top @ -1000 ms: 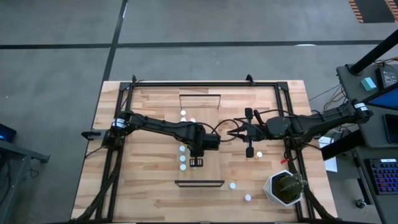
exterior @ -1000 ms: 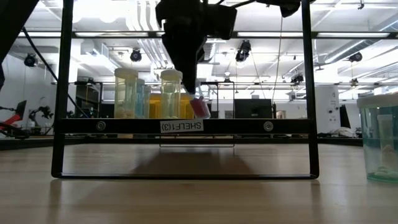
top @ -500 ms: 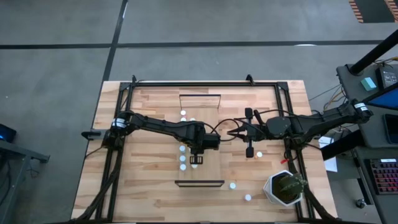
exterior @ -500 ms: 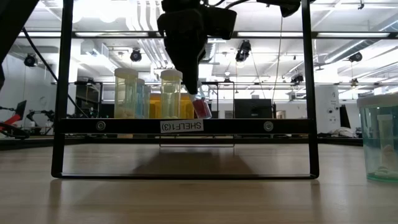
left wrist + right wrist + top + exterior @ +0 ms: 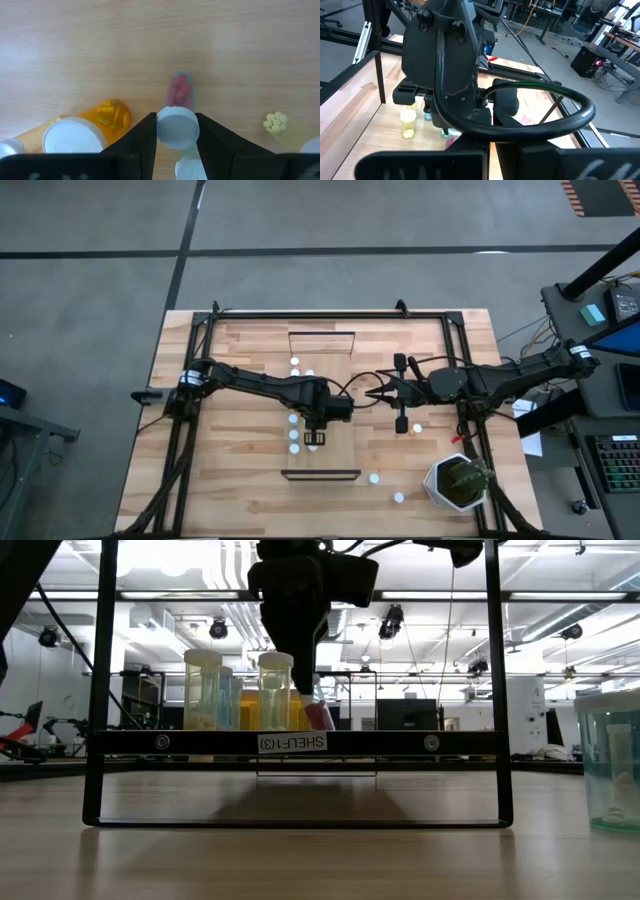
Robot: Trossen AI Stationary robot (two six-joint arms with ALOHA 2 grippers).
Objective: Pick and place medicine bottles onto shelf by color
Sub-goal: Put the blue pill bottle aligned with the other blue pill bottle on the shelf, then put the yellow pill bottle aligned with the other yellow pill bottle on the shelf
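Observation:
My left gripper [image 5: 313,442] points down over the light-wood shelf [image 5: 335,360], shut on a small bottle of pink-red pills [image 5: 181,92] with a white cap. In the low view this bottle [image 5: 319,716] hangs beside pale yellow bottles [image 5: 275,690] and an orange one [image 5: 250,712], whose feet are hidden by the dark labelled rail [image 5: 292,742]. More white-capped bottles [image 5: 294,434] show left of the gripper. My right gripper [image 5: 380,393] hovers shut and level to the right, holding nothing. My left gripper pinches the pink-pill bottle by its white cap [image 5: 177,129], one finger [image 5: 145,140] on each side. The fingers come from above, pointing down. The bottle hangs below them nearly upright; the rail hides its lower end, so whether it stands on the shelf cannot be told.
An orange bottle [image 5: 75,135] and one with pale yellow pills [image 5: 275,121] stand close to the held bottle. Loose bottles [image 5: 417,428] [image 5: 374,477] [image 5: 398,498] sit on the table's right and near part. A potted plant [image 5: 458,483] stands at the near right corner. A big clear bottle [image 5: 612,760] is close to the low camera.
The pink-pill bottle in my left gripper has swung from a clear tilt to nearly upright, its lower end coming in under the fingers. The left wrist has turned slightly; the hand has stayed in place.

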